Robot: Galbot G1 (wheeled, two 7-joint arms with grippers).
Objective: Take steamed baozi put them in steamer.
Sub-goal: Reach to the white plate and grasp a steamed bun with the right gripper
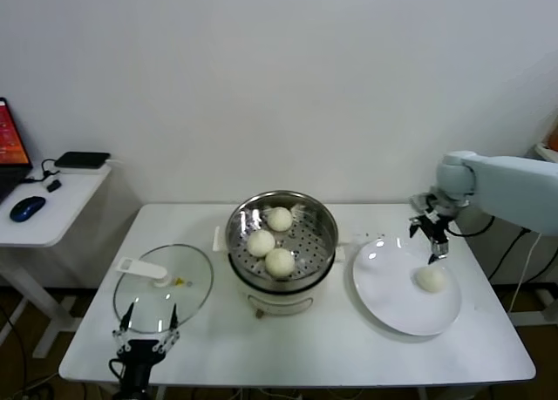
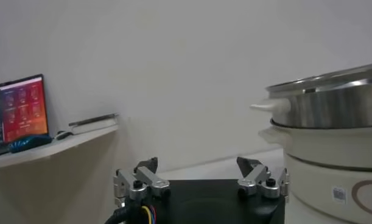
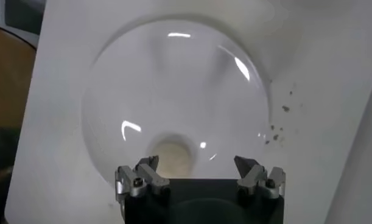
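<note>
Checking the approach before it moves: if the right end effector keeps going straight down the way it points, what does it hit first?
Most likely the last baozi on the white plate; the open right end effector hangs just above it, though depth is hard to judge.

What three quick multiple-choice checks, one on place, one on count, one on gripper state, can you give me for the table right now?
1. Where is the remaining off-white round baozi?
A. on the flat white plate
B. on the round glass lid
C. on the bare tabletop

2. How many baozi lie in the shiny stainless-steel steamer?
A. one
B. three
C. four

3. How is the right gripper?
A. shut on a baozi
B. open, empty, above the plate
C. open inside the steamer

Answers:
1 A: the head view shows it on the plate's right part.
2 B: three buns sit on the perforated tray.
3 B: the right wrist view shows its fingers apart with the bun below them. The left gripper is parked open at the near table edge by the lid.
</note>
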